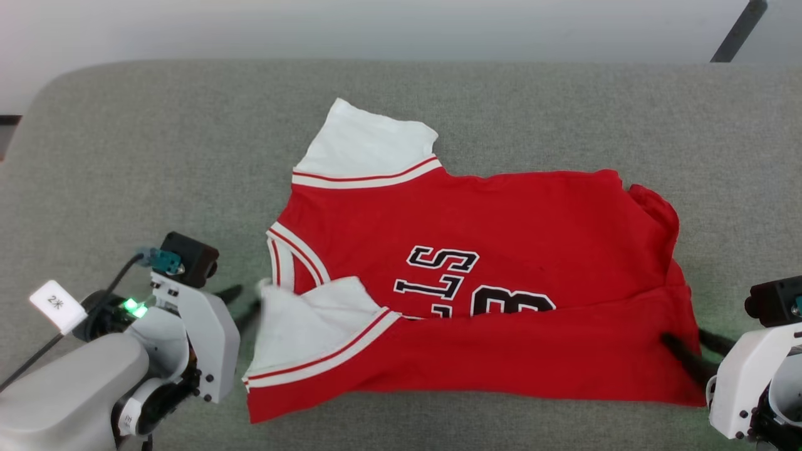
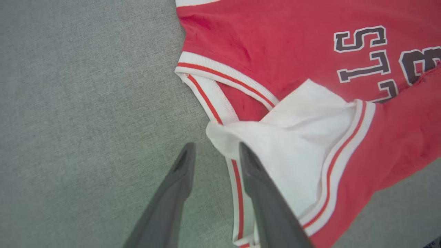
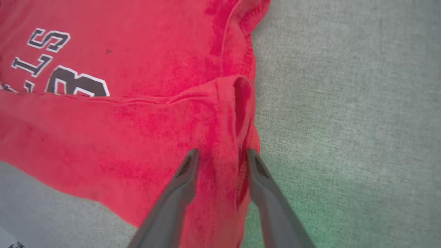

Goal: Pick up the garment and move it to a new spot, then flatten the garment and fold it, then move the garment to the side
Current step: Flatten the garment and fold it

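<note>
Surface: a grey cloth-covered top (image 1: 156,156) is stretching under everything, its far left corner rounded.
Near left clutter: a white label (image 1: 56,305) is sticking out from the left arm, with a black cable (image 1: 37,357) trailing beside it and a green light (image 1: 133,307) glowing just to its right.
Left gripper: the left gripper (image 1: 246,302) (image 2: 215,148) is pointing right at the near white sleeve. Its fingers are standing apart, with only bare grey cloth and a strip of striped trim in the gap.
In the way, left: in the left wrist view, one finger (image 2: 262,193) is overlapping the white sleeve panel and hiding part of it.
Garment: the garment (image 1: 501,219) (image 2: 275,51) (image 3: 137,137) is lying across the middle of the surface, collar to the left and hem to the right.
Sleeves: the far white panel is lying flat and pointing away, while the near one is resting on the red body.
Fold: the near long edge is lying turned over toward the far side, covering the lower part of the black lettering and number.
Right edge: the hem is bunching into wrinkles at the far right corner.
Right gripper: the right gripper (image 1: 683,338) (image 3: 220,153) is pointing left at the near right corner. Its fingers are spread, straddling a raised red ridge of hem.
Far right: a dark bar (image 1: 739,31) is slanting beyond the surface's far edge.
</note>
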### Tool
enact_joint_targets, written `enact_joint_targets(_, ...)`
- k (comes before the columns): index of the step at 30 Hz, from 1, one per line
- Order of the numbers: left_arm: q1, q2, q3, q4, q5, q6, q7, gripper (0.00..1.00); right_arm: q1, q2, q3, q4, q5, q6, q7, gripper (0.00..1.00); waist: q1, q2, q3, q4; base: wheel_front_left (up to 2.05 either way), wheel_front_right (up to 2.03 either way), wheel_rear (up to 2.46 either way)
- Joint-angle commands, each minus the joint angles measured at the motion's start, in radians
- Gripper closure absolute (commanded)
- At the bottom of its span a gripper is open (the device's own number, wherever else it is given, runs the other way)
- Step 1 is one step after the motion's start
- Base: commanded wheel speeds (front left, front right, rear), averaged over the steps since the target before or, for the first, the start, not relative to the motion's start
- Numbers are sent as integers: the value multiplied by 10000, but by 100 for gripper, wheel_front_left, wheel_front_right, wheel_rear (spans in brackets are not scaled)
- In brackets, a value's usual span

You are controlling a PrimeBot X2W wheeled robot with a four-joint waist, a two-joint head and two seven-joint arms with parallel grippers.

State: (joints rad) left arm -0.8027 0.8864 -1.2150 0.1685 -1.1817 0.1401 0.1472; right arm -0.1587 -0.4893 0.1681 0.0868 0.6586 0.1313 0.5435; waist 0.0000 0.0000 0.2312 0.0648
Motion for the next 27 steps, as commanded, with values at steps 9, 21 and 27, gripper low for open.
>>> enact_joint_targets(9,335,169,184,-411,-195,233,-372,0,11,-25,-85,-279,-34,-10,-153,0,0,0,-555,227,0,0,0)
enact_joint_targets(21,1600,959,372,-2347,-1146,1389,-649,0,608,-19,-268,-1104,-251,-10,-1404,0,0,0,-1138,222,0,0,0)
enact_joint_targets(27,2250,1251,384,-2807,-1899,1875,-454,0,1042,237,-556,-1720,-340,-10,-1777,0,0,0,-1168,-112,0,0,0)
